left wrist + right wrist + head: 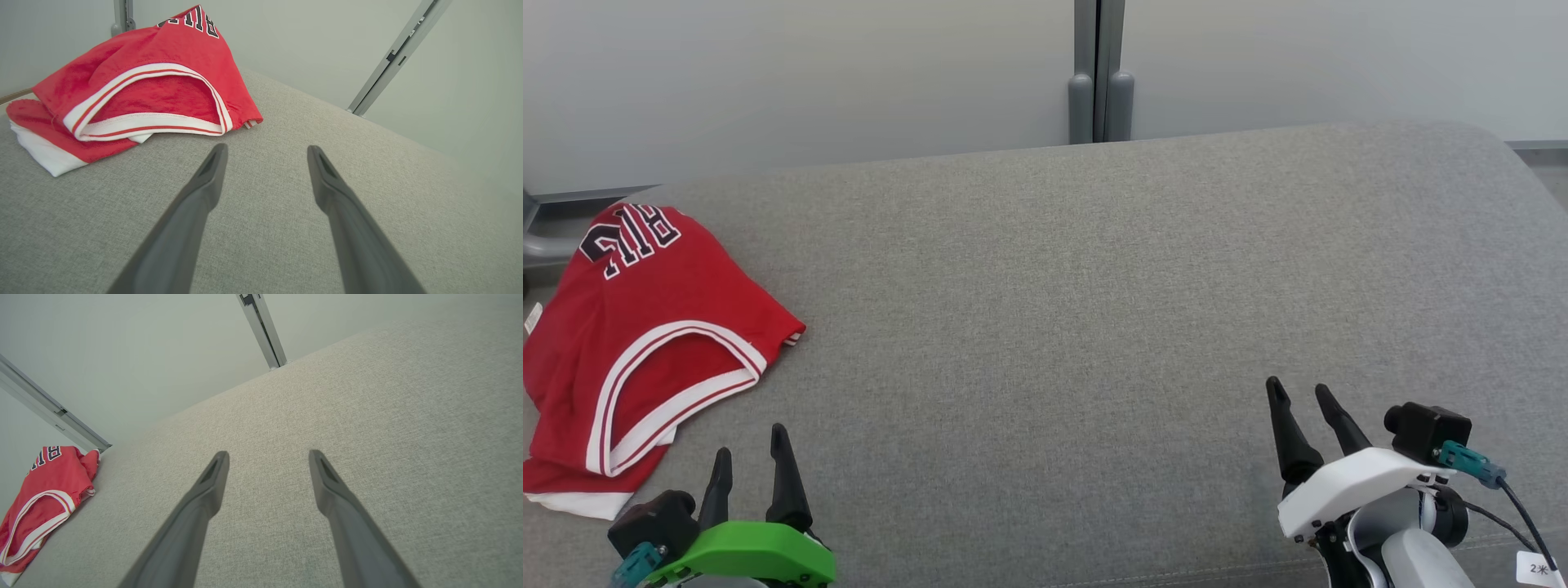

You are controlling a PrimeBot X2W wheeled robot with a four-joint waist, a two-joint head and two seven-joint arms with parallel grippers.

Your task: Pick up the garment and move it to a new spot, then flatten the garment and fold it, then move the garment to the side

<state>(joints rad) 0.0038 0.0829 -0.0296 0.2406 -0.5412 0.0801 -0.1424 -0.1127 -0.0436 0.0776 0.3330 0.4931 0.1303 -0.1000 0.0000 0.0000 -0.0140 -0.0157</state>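
Red garment (645, 327) lies in a compact, loosely layered bundle at the far left edge of the grey cushioned surface (1094, 310), with a white-trimmed opening uppermost. Left claw (751, 441) sits near the bundle's front edge, not touching it, jaws spread and holding nothing. Right claw (1297, 386) is well apart over bare fabric, jaws likewise spread and empty. Assessment: either the setting aside is complete or nothing has begun. The untidy layers suggest flattening and folding are not yet done.
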